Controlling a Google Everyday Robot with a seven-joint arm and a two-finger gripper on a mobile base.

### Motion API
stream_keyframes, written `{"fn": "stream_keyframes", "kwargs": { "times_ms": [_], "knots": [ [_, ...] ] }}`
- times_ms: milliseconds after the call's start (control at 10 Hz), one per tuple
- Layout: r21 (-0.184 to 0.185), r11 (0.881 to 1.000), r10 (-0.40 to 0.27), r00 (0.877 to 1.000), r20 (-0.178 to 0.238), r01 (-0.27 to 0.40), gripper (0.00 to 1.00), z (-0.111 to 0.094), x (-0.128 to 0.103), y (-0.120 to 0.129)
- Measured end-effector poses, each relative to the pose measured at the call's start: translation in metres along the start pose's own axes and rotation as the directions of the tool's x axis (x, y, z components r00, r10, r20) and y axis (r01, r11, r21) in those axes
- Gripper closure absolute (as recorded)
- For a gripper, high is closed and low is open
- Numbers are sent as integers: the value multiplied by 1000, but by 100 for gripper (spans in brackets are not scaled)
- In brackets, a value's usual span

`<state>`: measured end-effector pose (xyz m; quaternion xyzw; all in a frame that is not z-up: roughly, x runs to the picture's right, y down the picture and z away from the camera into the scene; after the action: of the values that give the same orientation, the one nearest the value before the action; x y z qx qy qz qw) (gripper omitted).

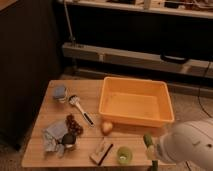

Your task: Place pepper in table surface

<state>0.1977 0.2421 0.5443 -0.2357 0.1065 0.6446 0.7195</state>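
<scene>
The table surface point(90, 90) is a light-brown plank tabletop filling the middle of the camera view. The pepper point(149, 141), a small slender green chili, stands out at the table's front right edge, right against the end of my white arm. My gripper point(155, 153) is at the bottom right, at the table's front edge just right of the light-green cup point(124, 155). It is mostly hidden by the bulky white arm point(190, 147). The pepper is held, not resting on the wood.
A yellow-orange bin point(165, 107) stands at the back right of the table. A peach-coloured round fruit point(106, 127), a brown block point(101, 150), a dark avocado point(68, 139) on a grey cloth point(51, 134), grapes point(74, 125), a brush point(80, 107) and a blue-grey cup point(60, 92) lie on the left half.
</scene>
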Motion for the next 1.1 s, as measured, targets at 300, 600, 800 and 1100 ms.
{"fn": "stream_keyframes", "kwargs": {
  "times_ms": [300, 600, 800, 1100],
  "knots": [
    [-55, 998, 30, 998, 50, -27, 100, 12, -12, -25],
    [-100, 994, 55, 996, 70, -48, 100, 23, -24, -40],
    [-132, 990, 65, 995, 76, -54, 100, 34, -35, -48],
    [-154, 986, 71, 994, 83, -58, 100, 50, -57, -61]
  ]
}}
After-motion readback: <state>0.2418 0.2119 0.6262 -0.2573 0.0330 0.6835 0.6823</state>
